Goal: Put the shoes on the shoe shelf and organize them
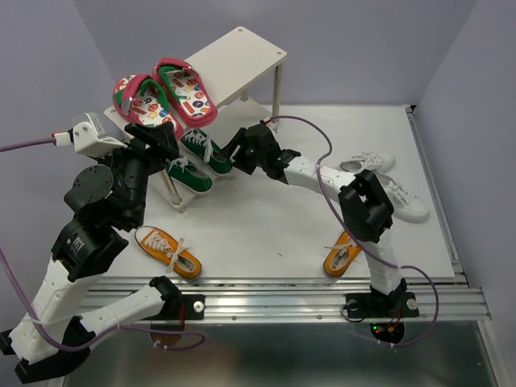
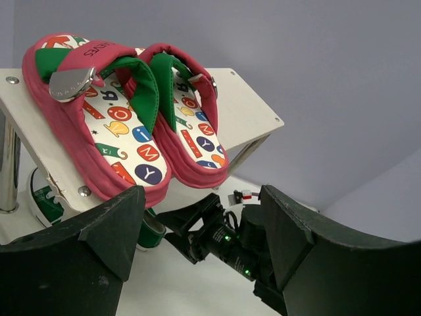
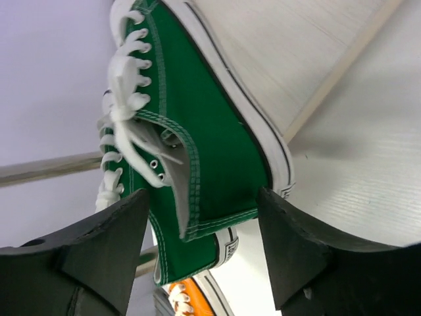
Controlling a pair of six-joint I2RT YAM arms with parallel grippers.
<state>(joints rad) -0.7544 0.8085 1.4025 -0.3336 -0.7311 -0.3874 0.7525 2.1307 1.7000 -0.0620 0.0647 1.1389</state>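
The cream-white shoe shelf (image 1: 242, 56) stands at the back left. Both pink-red flip-flops (image 1: 165, 93) lie side by side on its top board, also in the left wrist view (image 2: 145, 112). Two green sneakers (image 1: 200, 157) sit on the lower board. My right gripper (image 1: 231, 157) is open, its jaws straddling the heel of one green sneaker (image 3: 210, 131), the right finger touching the sole. My left gripper (image 1: 165, 143) is open and empty just in front of the shelf. One orange sneaker (image 1: 168, 251) lies at the front left, the other (image 1: 343, 254) at the front right. Two white sneakers (image 1: 387, 189) lie at the right.
The right arm's forearm (image 1: 314, 173) stretches across the middle of the table towards the shelf, and its gripper shows between my left fingers (image 2: 217, 237). A shelf leg (image 1: 277, 93) stands at the shelf's right end. A metal rail (image 1: 282, 294) runs along the near edge.
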